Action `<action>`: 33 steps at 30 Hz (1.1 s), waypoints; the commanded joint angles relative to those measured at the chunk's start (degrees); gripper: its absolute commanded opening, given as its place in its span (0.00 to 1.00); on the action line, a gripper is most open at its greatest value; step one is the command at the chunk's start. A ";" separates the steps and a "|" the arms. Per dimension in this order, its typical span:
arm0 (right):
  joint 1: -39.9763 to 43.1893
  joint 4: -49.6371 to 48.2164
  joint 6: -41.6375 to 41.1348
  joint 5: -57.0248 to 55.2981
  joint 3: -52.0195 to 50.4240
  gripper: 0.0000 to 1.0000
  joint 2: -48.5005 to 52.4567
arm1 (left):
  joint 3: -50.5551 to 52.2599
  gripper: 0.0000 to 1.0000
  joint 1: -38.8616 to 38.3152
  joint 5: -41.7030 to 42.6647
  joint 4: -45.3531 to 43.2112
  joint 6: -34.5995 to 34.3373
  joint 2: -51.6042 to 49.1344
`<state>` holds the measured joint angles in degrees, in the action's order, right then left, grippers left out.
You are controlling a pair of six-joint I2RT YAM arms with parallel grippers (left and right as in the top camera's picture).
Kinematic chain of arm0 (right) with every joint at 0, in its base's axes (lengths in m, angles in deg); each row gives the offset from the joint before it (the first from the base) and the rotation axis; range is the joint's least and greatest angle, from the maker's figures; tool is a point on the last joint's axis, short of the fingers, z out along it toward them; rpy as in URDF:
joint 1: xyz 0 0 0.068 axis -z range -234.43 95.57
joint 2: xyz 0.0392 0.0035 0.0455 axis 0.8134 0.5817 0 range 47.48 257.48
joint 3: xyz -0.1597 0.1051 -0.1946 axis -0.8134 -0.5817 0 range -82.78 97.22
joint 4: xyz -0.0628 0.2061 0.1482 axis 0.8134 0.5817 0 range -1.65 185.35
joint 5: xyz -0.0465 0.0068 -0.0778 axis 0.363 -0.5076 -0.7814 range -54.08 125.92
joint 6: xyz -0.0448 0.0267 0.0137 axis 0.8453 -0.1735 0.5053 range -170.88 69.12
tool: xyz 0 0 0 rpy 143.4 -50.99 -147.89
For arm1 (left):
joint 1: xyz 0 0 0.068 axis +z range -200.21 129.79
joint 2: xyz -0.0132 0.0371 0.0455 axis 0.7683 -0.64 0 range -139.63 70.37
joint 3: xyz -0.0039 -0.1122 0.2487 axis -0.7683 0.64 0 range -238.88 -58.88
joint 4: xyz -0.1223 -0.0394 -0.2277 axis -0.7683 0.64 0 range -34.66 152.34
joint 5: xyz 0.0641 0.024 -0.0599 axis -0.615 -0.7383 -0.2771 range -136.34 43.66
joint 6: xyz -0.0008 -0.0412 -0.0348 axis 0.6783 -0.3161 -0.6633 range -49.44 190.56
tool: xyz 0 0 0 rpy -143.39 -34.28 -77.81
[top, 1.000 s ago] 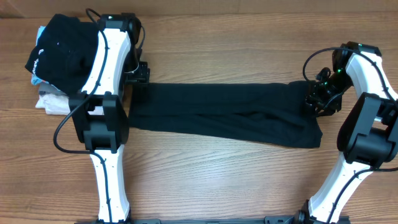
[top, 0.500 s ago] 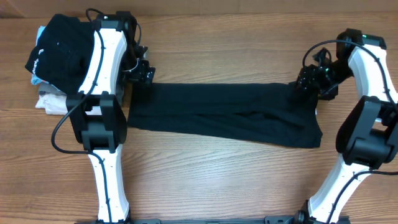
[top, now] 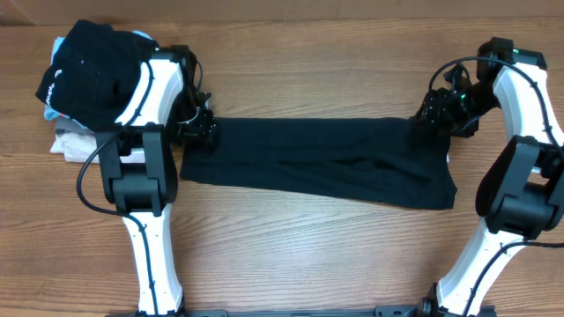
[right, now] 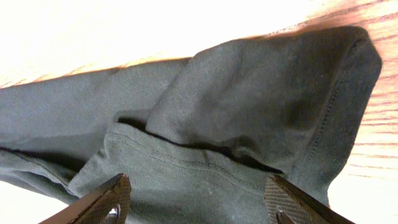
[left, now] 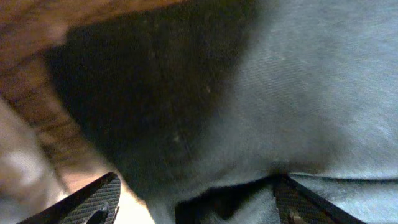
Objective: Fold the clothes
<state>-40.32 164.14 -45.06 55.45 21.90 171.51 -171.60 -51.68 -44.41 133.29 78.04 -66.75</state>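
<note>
A black garment lies folded into a long strip across the middle of the table. My left gripper sits over its left end with jaws open; the left wrist view shows dark cloth close below and between the fingers. My right gripper hovers over the strip's upper right corner, jaws open. In the right wrist view the cloth's hemmed corner lies bunched between the fingers, with nothing pinched.
A pile of clothes, black on top of white and light blue, sits at the back left of the wooden table, right beside the left arm.
The left gripper has shifted slightly toward me onto the garment's left end. The right gripper moved from the strip's right edge back and up to its far right corner.
</note>
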 commanded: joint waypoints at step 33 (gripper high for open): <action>-0.11 6.99 -1.68 9.05 -0.81 0.04 -2.10 | 0.22 0.04 0.70 8.22 -8.57 -5.38 15.34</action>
<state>-40.32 171.15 -46.87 63.15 21.88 171.51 -167.80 -50.61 -37.15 124.09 73.63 -56.26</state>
